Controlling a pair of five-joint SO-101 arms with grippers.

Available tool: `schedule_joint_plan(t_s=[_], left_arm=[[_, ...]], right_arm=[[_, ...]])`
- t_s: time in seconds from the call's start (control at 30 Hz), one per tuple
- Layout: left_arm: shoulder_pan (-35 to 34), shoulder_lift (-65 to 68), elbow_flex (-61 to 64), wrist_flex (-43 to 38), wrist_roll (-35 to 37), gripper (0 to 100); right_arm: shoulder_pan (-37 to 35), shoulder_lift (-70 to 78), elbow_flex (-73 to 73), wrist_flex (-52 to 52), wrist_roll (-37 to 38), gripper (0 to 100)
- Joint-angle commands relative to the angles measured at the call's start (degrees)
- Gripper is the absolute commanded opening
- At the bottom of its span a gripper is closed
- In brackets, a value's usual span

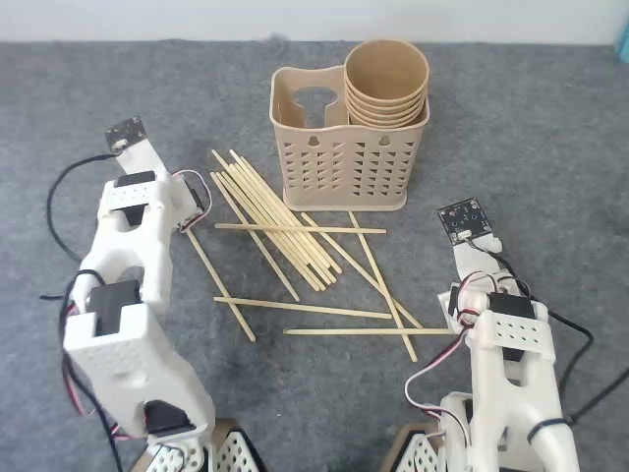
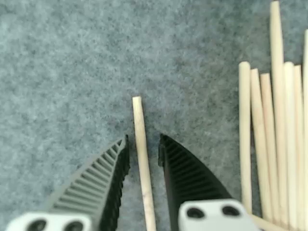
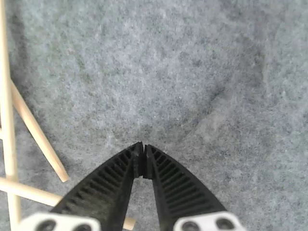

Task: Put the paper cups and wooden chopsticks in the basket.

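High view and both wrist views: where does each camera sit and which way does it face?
High view: fixed above the mat, looking down at the basket, paper cups and scattered chopsticks; left arm and right arm show at the near edge.
Left wrist view: on the left wrist, facing down; the open left pincer straddles one chopstick.
Right wrist view: on the right wrist, facing down; the right pincer is shut on nothing.
Shared: high and left wrist views both show the chopstick bundle.
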Motion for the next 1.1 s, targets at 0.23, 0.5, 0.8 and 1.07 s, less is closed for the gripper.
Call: schedule_joint_plan(t_s=[0.23,0.5,0.8,1.07], left_arm=[[6.2,0.2,-0.7,11.3,0.4,8],[6.2,-0.5,-0.7,14.9,0.3,1],[6.7,-18.5,-0.7,19.4,0.1,1],[10.7,-49.5,-0.4,19.3,-7.3,1]], right_arm=[[0.7,-2.2,-0.2,-0.8,0.7,0.9],[0.8,-2.2,-0.2,-0.8,0.6,0.9],[0.8,-2.2,-0.2,-0.8,0.6,0.9],[0.8,-2.2,-0.2,-1.0,0.7,0.9]])
